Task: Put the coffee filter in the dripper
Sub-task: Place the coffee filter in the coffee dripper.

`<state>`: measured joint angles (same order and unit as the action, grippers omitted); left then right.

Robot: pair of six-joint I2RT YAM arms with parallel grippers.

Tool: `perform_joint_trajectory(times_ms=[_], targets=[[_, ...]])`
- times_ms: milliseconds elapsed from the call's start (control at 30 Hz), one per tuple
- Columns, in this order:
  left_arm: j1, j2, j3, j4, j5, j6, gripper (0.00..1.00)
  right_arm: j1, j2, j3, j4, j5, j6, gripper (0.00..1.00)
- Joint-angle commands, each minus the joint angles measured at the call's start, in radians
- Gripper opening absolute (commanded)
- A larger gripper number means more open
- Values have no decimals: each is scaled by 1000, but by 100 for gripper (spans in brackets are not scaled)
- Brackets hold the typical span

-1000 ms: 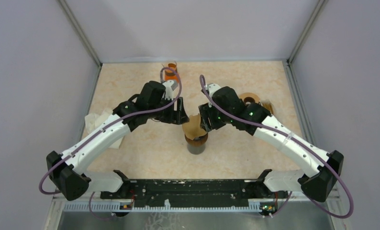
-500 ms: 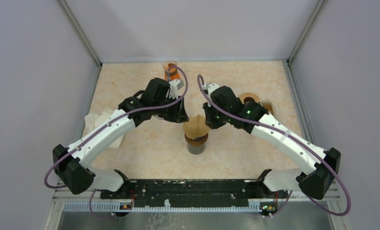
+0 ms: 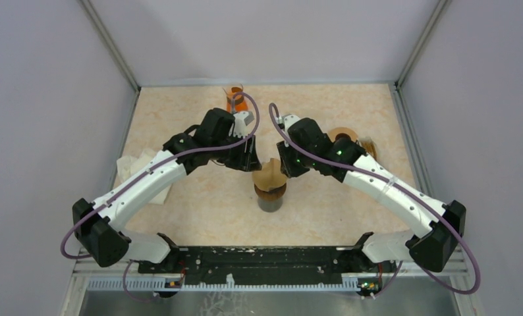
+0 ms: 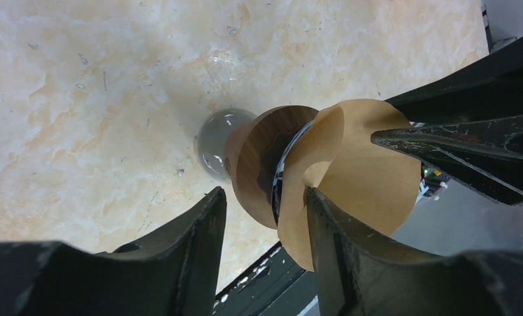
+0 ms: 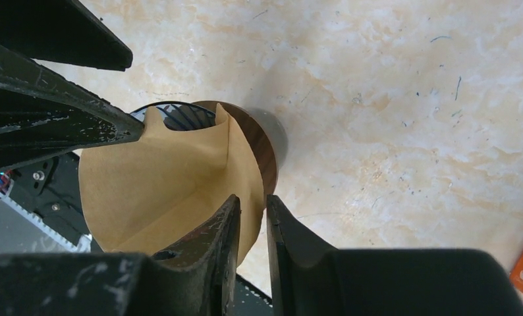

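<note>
The coffee filter [image 3: 270, 174] stood in the dripper [image 3: 270, 193] near the middle of the desk [image 3: 199, 197], a brown paper cone with its mouth open upward. Its point was down inside the dripper, but much of the paper rose above the rim and leaned toward the near edge of the desk. The dripper, with a dark wooden collar, sat on top of a grey glass vessel [image 4: 214, 141]; whether that held anything could not be seen. From the right wrist, a strip of the dripper's black ribbed inside showed past a dip in the filter's edge.

The right end effector [image 5: 252, 201] was almost closed, its two fingers slightly apart around the near wall of the filter just beside the wooden collar. The left end effector [image 4: 264, 197] was partly open and gripped nothing: its fingers straddled the collar's edge, and a folded flap of the filter lay against the inner face of one finger.

At the far edge of the desk stood an orange container [image 3: 235, 99], its contents not visible. A round brown object [image 3: 343, 135] lay toward the right edge, and a white cloth [image 3: 135, 164] lay at the left edge.
</note>
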<state>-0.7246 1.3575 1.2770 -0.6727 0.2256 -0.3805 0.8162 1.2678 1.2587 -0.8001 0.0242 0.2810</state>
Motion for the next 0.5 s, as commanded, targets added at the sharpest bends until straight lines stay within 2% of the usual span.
perform_joint_trajectory(times_ms=[0, 167, 467], targets=[[-6, -31, 1, -4, -6, -3, 57, 5, -9, 45, 30, -5, -9, 26], [-6, -49, -12, 12, -35, -17, 66, 5, -21, 54, 26, 7, -6, 39], [-6, -105, -48, 40, -80, -31, 82, 5, -49, 57, 30, 22, 0, 53]])
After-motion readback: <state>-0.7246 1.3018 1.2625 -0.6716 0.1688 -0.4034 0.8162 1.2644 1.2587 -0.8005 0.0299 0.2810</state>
